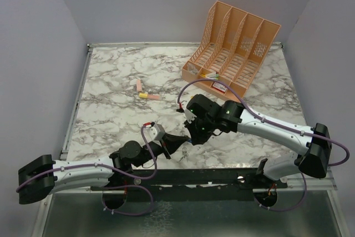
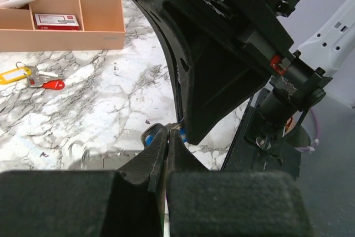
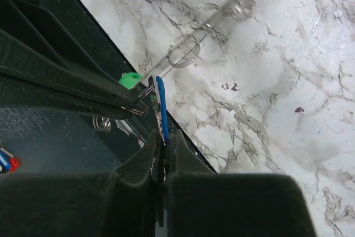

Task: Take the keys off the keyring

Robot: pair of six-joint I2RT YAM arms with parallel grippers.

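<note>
My two grippers meet tip to tip over the near middle of the marble table. My left gripper (image 1: 180,141) (image 2: 168,131) is shut on a thin wire keyring (image 3: 138,105), most of it hidden between the fingers. A green tag (image 3: 130,80) sticks out beside that ring. My right gripper (image 1: 193,136) (image 3: 163,137) is shut on a blue-tagged key (image 3: 161,104), seen edge-on and still hanging at the ring. In the left wrist view only bits of blue (image 2: 148,137) show at the fingertips, behind the right gripper's black body.
A silvery wire with small rings (image 3: 186,54) hangs over the marble from the grippers. A yellow tag (image 2: 14,75) and a red tag (image 2: 52,85) with keys lie further back. The peach organiser (image 1: 233,48) stands back right. A dark rail (image 1: 222,176) borders the near edge.
</note>
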